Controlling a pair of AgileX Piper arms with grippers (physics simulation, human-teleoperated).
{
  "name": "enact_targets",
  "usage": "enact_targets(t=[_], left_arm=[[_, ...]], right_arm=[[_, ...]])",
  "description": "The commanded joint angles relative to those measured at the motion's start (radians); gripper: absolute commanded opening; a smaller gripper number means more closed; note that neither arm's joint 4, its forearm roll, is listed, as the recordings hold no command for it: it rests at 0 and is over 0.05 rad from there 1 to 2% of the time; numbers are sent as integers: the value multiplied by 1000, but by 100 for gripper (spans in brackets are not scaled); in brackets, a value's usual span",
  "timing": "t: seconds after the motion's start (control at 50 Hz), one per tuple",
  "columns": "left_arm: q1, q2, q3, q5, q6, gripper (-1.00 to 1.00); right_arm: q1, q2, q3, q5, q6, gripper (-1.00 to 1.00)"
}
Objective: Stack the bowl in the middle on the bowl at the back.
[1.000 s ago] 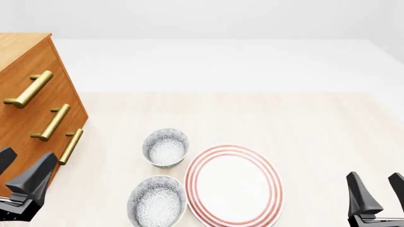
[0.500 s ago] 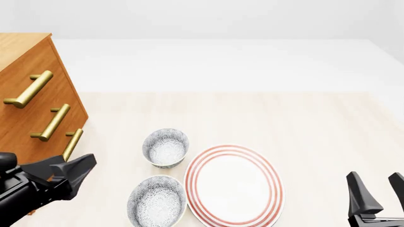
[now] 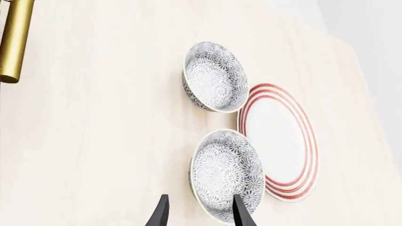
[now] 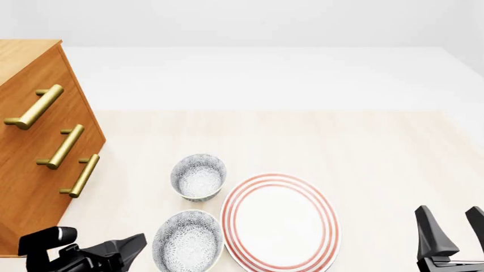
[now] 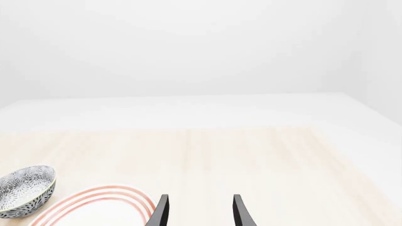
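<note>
Two matching grey-speckled bowls sit left of centre on the table. The bowl at the back (image 4: 198,177) is the farther one, and the bowl in the middle (image 4: 187,241) lies nearer me. My left gripper (image 4: 135,246) is low at the front left, just left of the nearer bowl and pointing at it. In the left wrist view the left gripper (image 3: 199,214) is open, and one fingertip (image 3: 239,212) overlaps the rim of the bowl in the middle (image 3: 226,174); the bowl at the back (image 3: 215,76) lies beyond. My right gripper (image 4: 454,229) is open at the front right, empty, well away from both bowls.
A large flat white plate with red rings (image 4: 280,222) lies right beside both bowls. A wooden drawer cabinet (image 4: 34,147) with brass handles (image 4: 81,175) stands at the left edge. From the right wrist I see the plate rim (image 5: 100,195) and the bowl at the back (image 5: 25,190).
The left arm has dropped lower and swung right toward the nearer bowl, turning its fingers toward it. The right arm, bowls and plate have not moved.
</note>
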Motion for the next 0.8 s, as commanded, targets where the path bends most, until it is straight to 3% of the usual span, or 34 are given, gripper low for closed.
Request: enact_targets(t=[0.02, 0.3, 0.54, 0.8], left_arm=[[-24, 71, 94, -121, -44, 100], [-52, 335, 103, -383, -34, 100], [-96, 467, 30, -461, -26, 100], [-81, 593, 29, -541, 27, 100]], right_arm=[[0, -3, 0, 2, 0, 100], [-1, 6, 1, -6, 2, 100], [0, 18, 1, -16, 4, 100], [0, 25, 1, -20, 8, 100]])
